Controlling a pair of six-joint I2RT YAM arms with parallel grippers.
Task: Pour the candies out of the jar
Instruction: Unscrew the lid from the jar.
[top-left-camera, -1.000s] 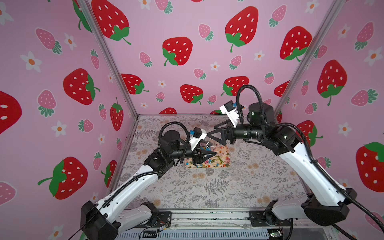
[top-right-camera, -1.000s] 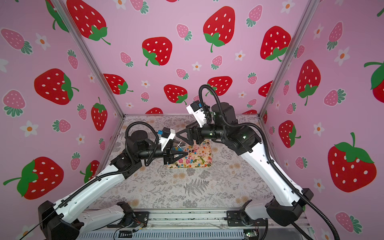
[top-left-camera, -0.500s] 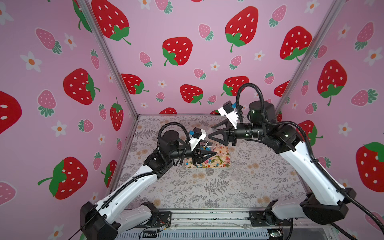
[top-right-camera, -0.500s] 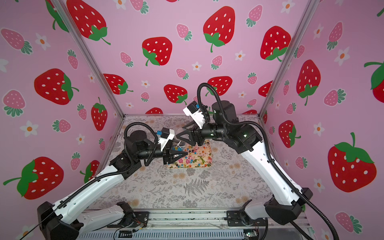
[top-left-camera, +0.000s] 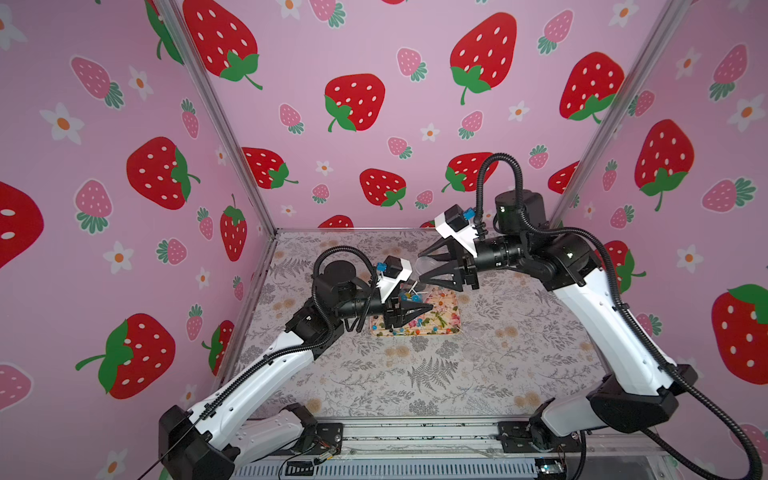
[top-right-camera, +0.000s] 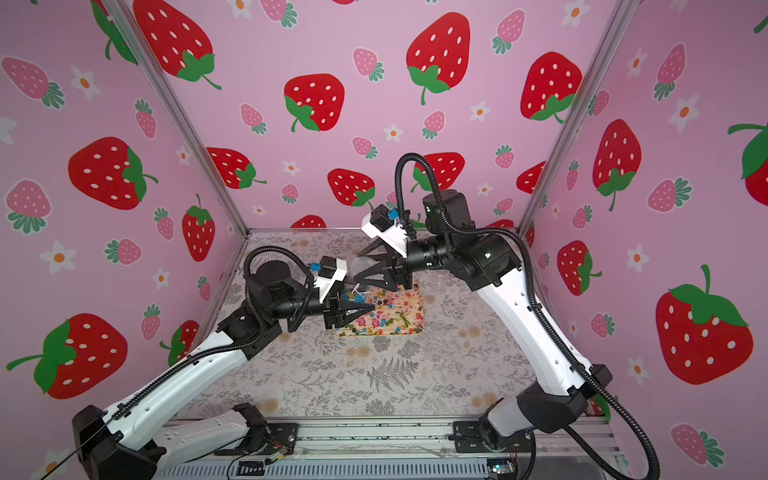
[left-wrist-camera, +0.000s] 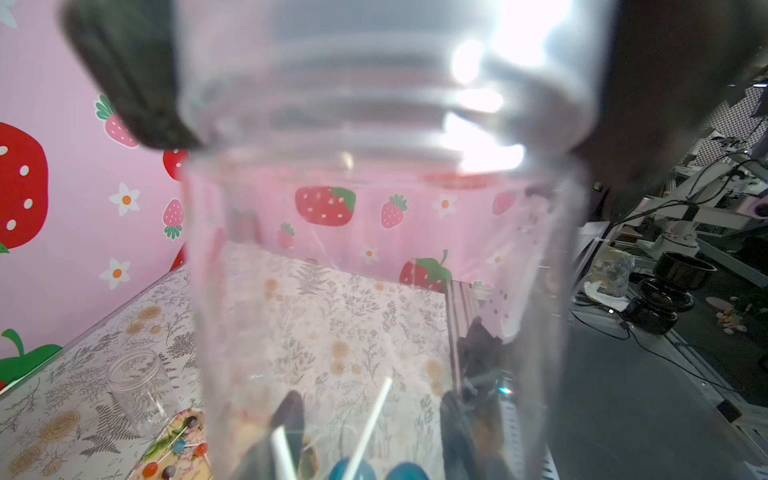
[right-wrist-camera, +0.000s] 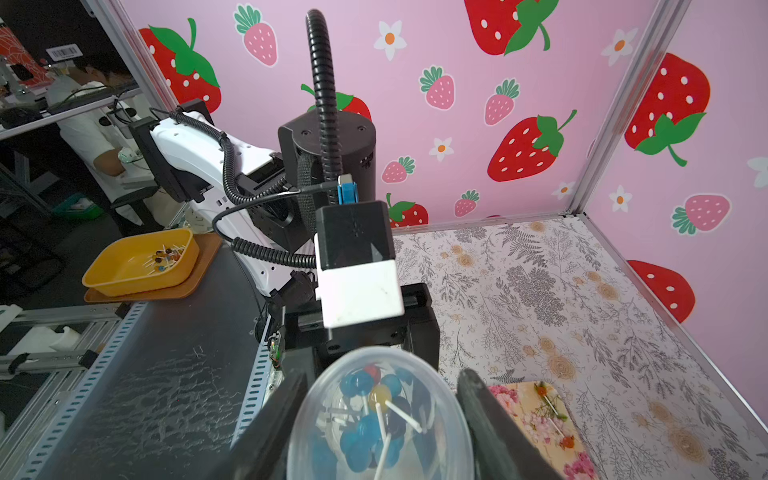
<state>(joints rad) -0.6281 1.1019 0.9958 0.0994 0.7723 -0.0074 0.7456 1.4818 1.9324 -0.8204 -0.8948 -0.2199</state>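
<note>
While L jaws clamp jar (left-wrist-camera: 374, 249) (candies (right-wrist-camera: 361, 436) inside), R jaws flank it.

White shells on the left arm (top-left-camera: 257, 374) and right arm (top-left-camera: 598, 316), with black joints, black cylindrical motor housings and black bases. Ribbed black hose (top-left-camera: 500, 156) along each, small dark screw holes dotting the white covers. Black-and-white camera block (right-wrist-camera: 353, 237) with a blue plug at each wrist. Left claw (top-left-camera: 428, 308) and right claw (top-left-camera: 420, 267) all black, with tapering triangular fingers.
</note>
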